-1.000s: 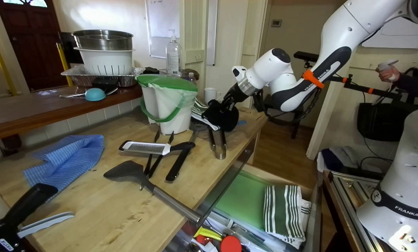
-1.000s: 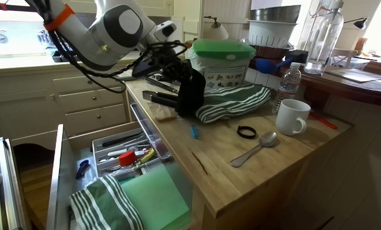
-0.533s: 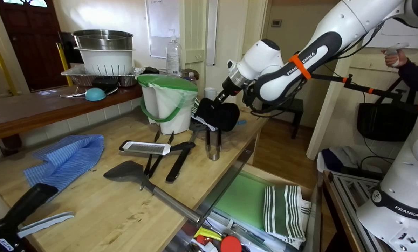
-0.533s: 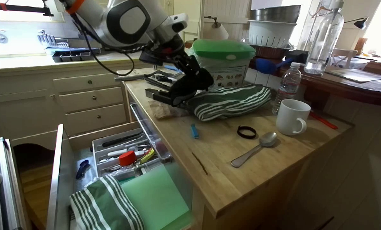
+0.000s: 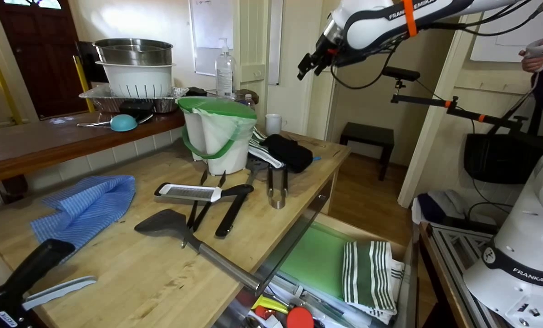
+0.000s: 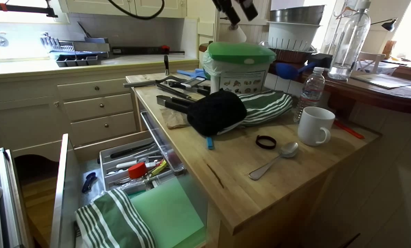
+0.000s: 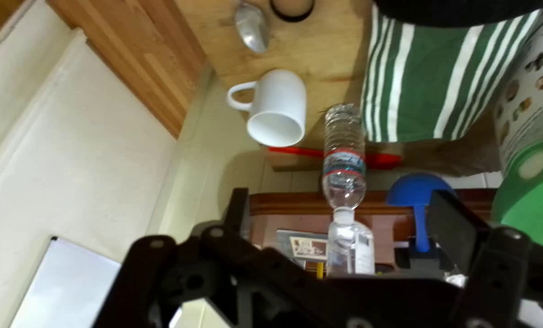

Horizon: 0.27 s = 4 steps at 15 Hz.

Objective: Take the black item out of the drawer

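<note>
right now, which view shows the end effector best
The wrist view: the end effector is close up there, fingers apart and nothing gripped. Both exterior views give less detail: in an exterior view the end effector is uncut but small; in an exterior view the top edge leaves only its fingertips.

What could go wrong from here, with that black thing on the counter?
The black item seems to rest partly on a striped cloth; tugging that might shift it. The spatula handle sticks out past the counter; a bump could knock it off. Someone might walk into the open drawer.
</note>
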{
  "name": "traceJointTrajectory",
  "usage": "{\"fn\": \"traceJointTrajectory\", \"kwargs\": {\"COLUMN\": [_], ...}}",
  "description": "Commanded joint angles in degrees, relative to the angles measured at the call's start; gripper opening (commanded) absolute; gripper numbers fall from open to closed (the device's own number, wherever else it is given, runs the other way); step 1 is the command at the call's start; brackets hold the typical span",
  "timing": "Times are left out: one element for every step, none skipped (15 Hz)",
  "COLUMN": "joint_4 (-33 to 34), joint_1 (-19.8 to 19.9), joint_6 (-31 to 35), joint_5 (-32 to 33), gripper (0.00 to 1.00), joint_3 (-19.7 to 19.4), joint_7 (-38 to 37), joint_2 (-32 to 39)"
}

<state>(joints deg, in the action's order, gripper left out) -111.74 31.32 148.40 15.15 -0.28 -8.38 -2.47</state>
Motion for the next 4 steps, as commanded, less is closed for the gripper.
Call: {"fn": "traceJointTrajectory", "kwargs": {"joint_4": [1.1, 1.1, 1.1, 1.1], "joint_1": [-6.7, -7.5, -8.3, -8.8], "joint_6": [-3.7, -1.5, -1.9, -2.1], "joint_5": [5.0, 2.6, 3.7, 4.2], "gripper": [1.00, 0.99, 0.99, 1.00], "joint_3": [-6.4, -8.0, -8.6, -8.8], "joint_7": [2.7, 1.8, 2.0, 2.0], "joint_2": [-2.9, -1.9, -2.6, -2.8]}}
